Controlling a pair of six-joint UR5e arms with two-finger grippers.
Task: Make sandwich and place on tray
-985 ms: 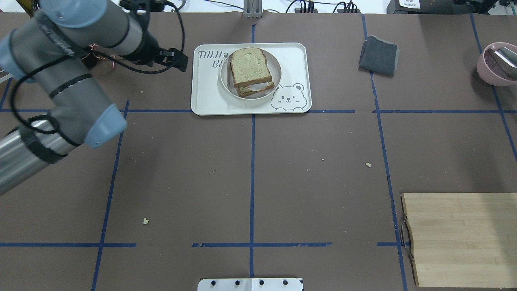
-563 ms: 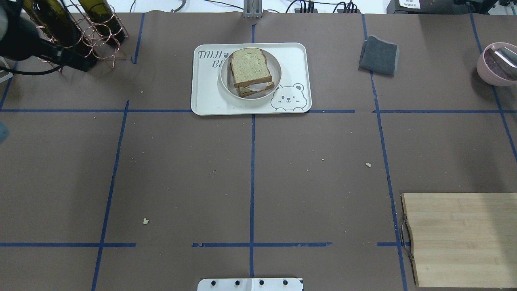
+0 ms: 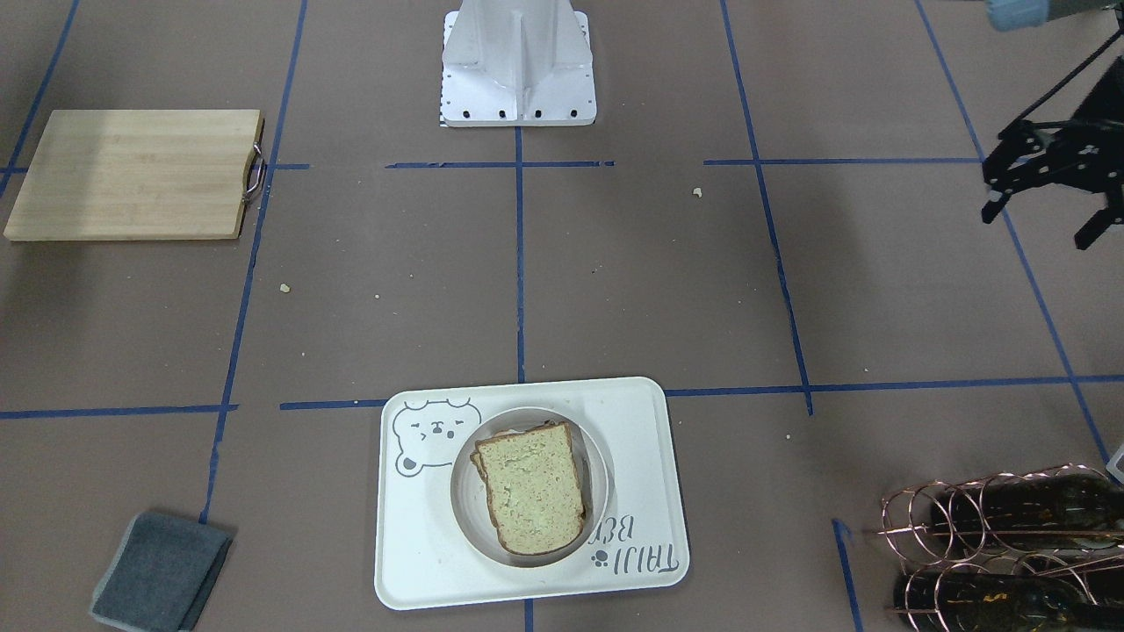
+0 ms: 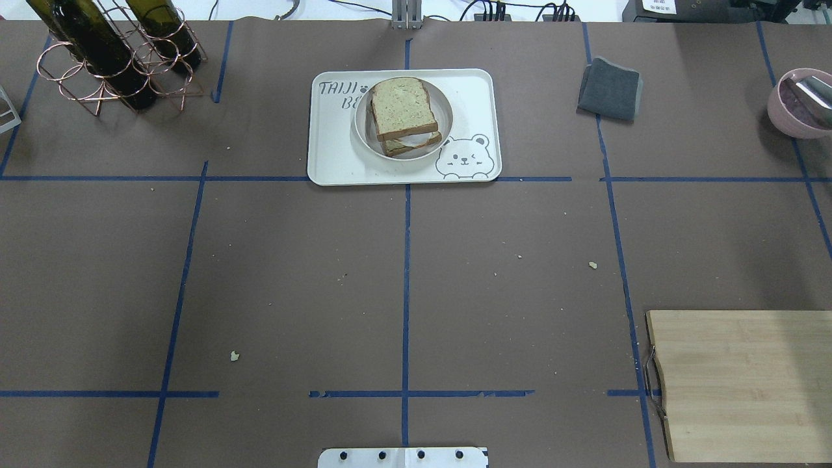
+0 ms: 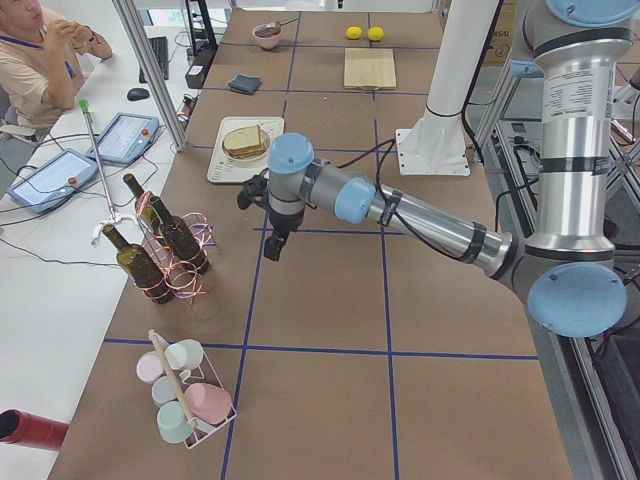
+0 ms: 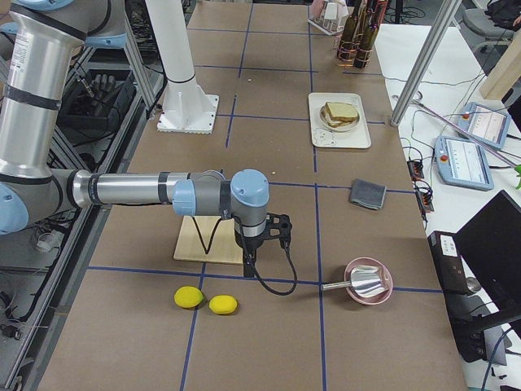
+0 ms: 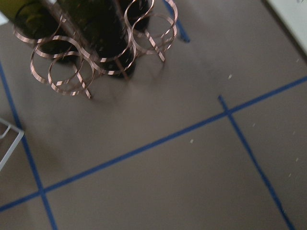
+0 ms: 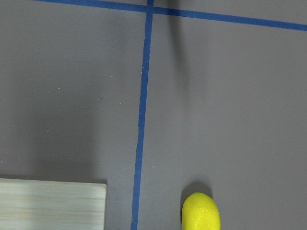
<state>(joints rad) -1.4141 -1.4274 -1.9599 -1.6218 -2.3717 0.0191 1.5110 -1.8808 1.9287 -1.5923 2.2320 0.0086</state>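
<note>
The left tool [image 3: 1038, 224] had drawn back from the tray [image 4: 331, 156], jaws spread and empty; the right tool was open and empty too. The sandwich [image 4: 403, 107] sat plated [image 4: 447, 120] on the tray, upper centre overhead. Its long axis ran top-to-bottom, domed end seemingly uppermost. The job looked done.

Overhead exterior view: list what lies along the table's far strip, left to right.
Left to right: copper wire rack holding dark green wine bottles → cream-white rounded-rectangle plastic tray bearing a round cream plate with the sandwich → folded dark grey cloth → pink bowl holding a metal utensil.
</note>
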